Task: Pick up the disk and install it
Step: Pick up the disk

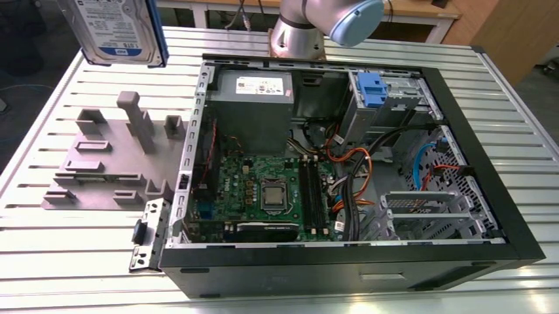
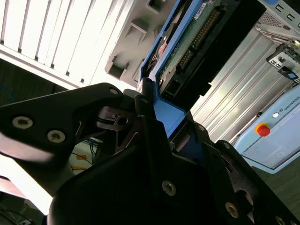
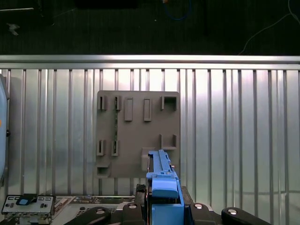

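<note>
The disk (image 1: pixel 118 29) hangs in the air over the table's far left corner in the exterior view, label side showing, with its blue frame along the edge. In the second wrist view its green circuit-board underside (image 2: pixel 192 33) and blue frame run away from my gripper (image 2: pixel 161 117), whose black fingers (image 2: pixel 140 105) are shut on the frame's end. In the first wrist view the disk (image 3: pixel 161 173) stands edge-on in the gripper (image 3: pixel 163 197), above the grey fixture plate (image 3: pixel 138 133).
An open computer case (image 1: pixel 524 216) lies on the slatted metal table (image 1: pixel 70 255), with a grey power supply (image 1: pixel 253 104), a motherboard (image 1: pixel 271 190) and a blue clip (image 1: pixel 371 88) in its drive bay. The grey fixture plate (image 1: pixel 105 163) sits left of the case. The arm's base (image 1: pixel 297 33) stands behind it.
</note>
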`<action>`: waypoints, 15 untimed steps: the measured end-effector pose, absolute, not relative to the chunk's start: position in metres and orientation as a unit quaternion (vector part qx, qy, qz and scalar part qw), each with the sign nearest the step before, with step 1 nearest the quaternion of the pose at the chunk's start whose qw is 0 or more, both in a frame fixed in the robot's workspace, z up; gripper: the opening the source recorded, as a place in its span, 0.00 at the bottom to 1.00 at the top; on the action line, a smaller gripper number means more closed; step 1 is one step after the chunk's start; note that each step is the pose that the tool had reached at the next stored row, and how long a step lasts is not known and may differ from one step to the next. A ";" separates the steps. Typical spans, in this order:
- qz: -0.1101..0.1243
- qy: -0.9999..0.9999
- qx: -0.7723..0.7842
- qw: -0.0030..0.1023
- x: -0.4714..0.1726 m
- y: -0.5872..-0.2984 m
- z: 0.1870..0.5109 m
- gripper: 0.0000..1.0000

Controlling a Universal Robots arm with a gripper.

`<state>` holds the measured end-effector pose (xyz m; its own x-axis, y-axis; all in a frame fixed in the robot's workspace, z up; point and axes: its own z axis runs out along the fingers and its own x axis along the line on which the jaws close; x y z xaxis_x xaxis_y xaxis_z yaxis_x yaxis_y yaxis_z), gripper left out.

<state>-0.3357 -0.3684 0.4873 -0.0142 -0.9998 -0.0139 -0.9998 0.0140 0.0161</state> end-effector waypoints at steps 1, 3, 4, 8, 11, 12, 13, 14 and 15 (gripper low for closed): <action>-0.011 -0.712 0.702 0.001 -0.336 -0.369 0.487 0.37; -0.011 -0.712 0.702 0.001 -0.336 -0.369 0.487 0.37; -0.011 -0.712 0.702 0.001 -0.336 -0.370 0.487 0.37; -0.011 -0.712 0.702 0.001 -0.336 -0.370 0.487 0.37; -0.011 -0.712 0.702 0.001 -0.336 -0.371 0.487 0.37; -0.011 -0.712 0.702 0.001 -0.336 -0.371 0.487 0.37; -0.011 -0.712 0.702 0.001 -0.336 -0.371 0.487 0.37; -0.011 -0.712 0.702 0.001 -0.336 -0.371 0.487 0.37; -0.011 -0.712 0.702 0.001 -0.336 -0.371 0.487 0.37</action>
<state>-0.3357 -0.3710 0.4873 -0.0142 -0.9998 -0.0139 -0.9998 0.0139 0.0160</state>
